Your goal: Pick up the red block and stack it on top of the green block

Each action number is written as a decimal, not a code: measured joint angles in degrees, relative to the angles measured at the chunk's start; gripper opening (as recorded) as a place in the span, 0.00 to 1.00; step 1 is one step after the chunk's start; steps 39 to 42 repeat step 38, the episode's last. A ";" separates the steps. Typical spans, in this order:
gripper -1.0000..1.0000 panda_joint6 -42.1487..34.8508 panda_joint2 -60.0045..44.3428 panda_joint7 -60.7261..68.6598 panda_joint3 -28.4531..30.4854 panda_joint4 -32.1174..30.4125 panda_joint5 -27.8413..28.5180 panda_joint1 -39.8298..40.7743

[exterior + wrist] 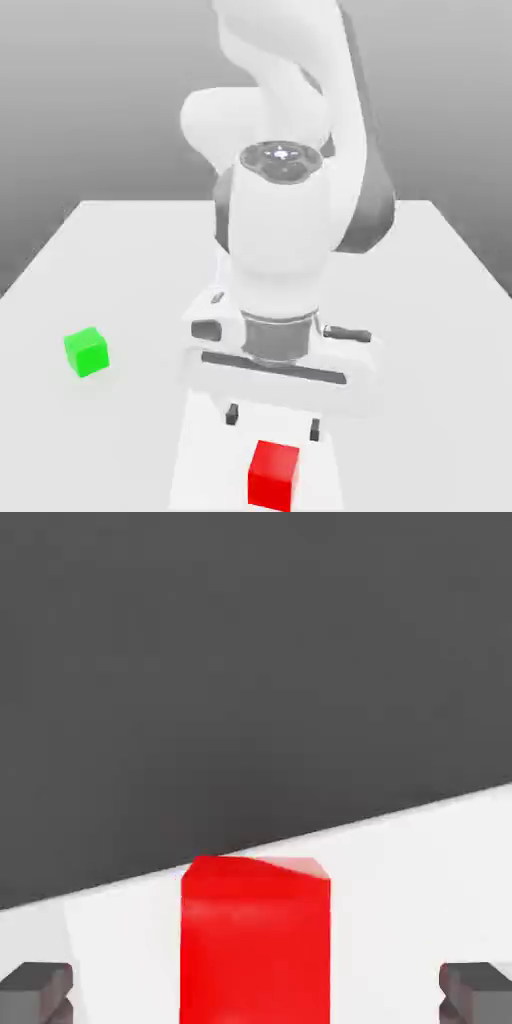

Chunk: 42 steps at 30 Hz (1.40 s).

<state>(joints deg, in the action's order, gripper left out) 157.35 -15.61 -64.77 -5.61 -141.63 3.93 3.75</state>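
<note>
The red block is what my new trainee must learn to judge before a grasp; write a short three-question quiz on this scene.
1. True or false: the gripper is holding the red block.
2. Which block is nearer the exterior view's left edge?
3. Fill in: in the hand view, the red block lies ____ the two fingertips.

Key: 1 false; 2 the green block; 3 between.

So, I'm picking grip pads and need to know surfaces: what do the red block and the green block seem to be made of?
Red cube-shaped block: perhaps smooth plastic or painted wood; flat, even colour, no grain, a faint pale sheen on its top.
Bright green cube-shaped block: likely the same, matte-looking, with plain faces and crisp edges. Neither look settles the material.
</note>
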 joint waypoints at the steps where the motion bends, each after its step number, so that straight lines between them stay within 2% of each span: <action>1: 0.50 1.68 -2.08 -0.43 0.30 0.28 0.50 -0.20; 2: 0.50 3.41 -4.16 -0.80 0.76 0.58 0.97 -0.58; 3: 0.00 4.75 -5.78 -1.06 1.15 0.82 1.30 -0.90; 10: 0.00 4.93 -5.95 -1.18 1.21 0.84 1.40 -0.96; 15: 0.00 -2.35 2.98 0.11 -0.02 -0.81 -0.74 0.48; 19: 0.00 -3.43 9.53 -7.01 6.98 -6.31 0.06 5.94; 24: 0.00 -3.87 18.19 -18.65 14.63 -14.38 2.18 21.80; 27: 0.00 -4.09 23.67 -25.40 18.03 -19.46 2.65 27.78; 31: 0.00 0.70 21.91 -27.87 21.21 -22.46 0.36 31.02; 35: 0.00 8.37 13.91 -23.61 20.34 -22.38 -6.17 30.76; 36: 1.00 9.52 12.67 -22.77 19.79 -22.34 -7.38 30.93; 42: 1.00 9.52 12.67 -22.77 19.79 -22.34 -7.38 30.93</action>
